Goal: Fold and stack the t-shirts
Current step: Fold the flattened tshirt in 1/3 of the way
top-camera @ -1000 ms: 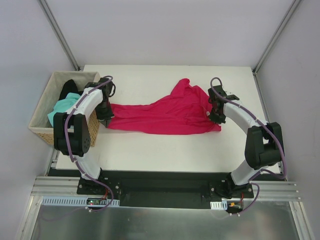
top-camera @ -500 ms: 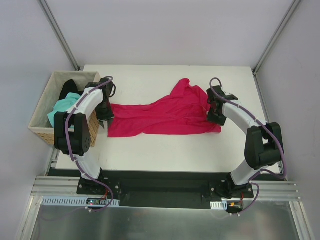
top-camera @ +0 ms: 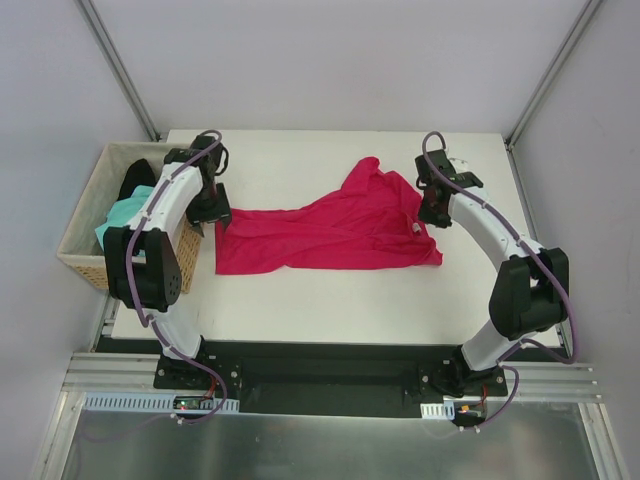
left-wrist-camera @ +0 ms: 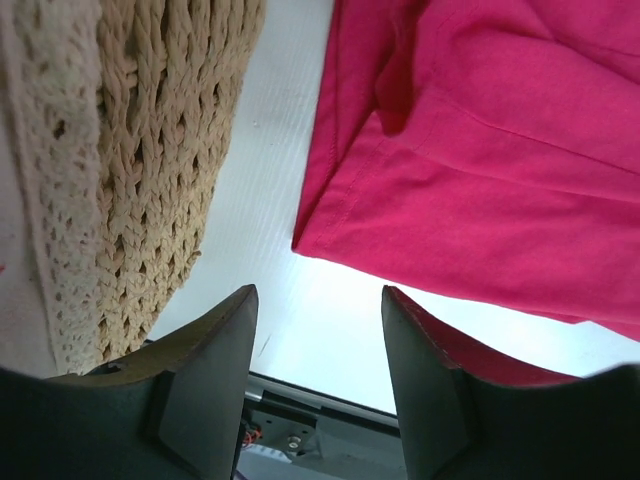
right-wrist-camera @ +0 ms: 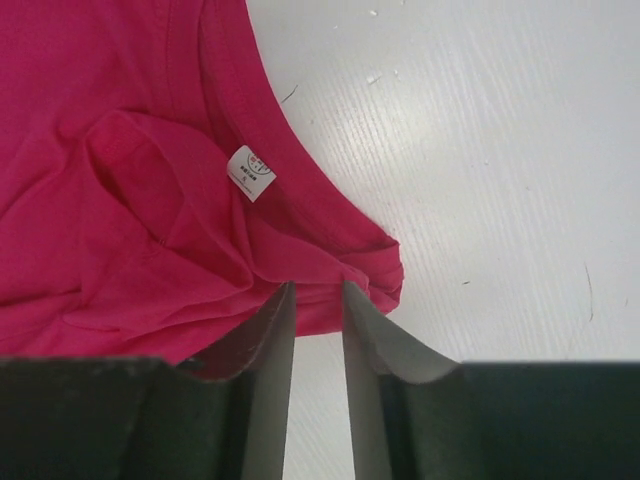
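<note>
Operator: Desk (top-camera: 330,300) status: white, flat, with pale panels behind and to both sides. Where is the crimson t-shirt?

Checker: Crimson t-shirt (top-camera: 320,235) lies spread across the middle of the desk, long axis left to right. It is rumpled, with one bunched part reaching toward the far edge. The left hem lies flat. The collar end points right, and a white label (right-wrist-camera: 250,172) shows inside the neckline.

Operator: State of the left claw?

Checker: Left claw (left-wrist-camera: 318,300) is released. Its fingers stand well apart with nothing between them; bare desk shows through the gap, with the shirt's left corner just beyond it. The claw hovers beside the wicker basket (top-camera: 80,255), at the shirt's left edge.

Operator: Right claw?

Checker: Right claw (right-wrist-camera: 318,290) is also released. The gap between its fingers is narrow and holds no cloth. It sits above the folded collar edge at the shirt's right end.

Operator: Remaining shirts?

Checker: Mint-green t-shirt (top-camera: 118,222) and black t-shirt (top-camera: 135,178) lie heaped in the basket at the desk's left edge, the black one farther back.
</note>
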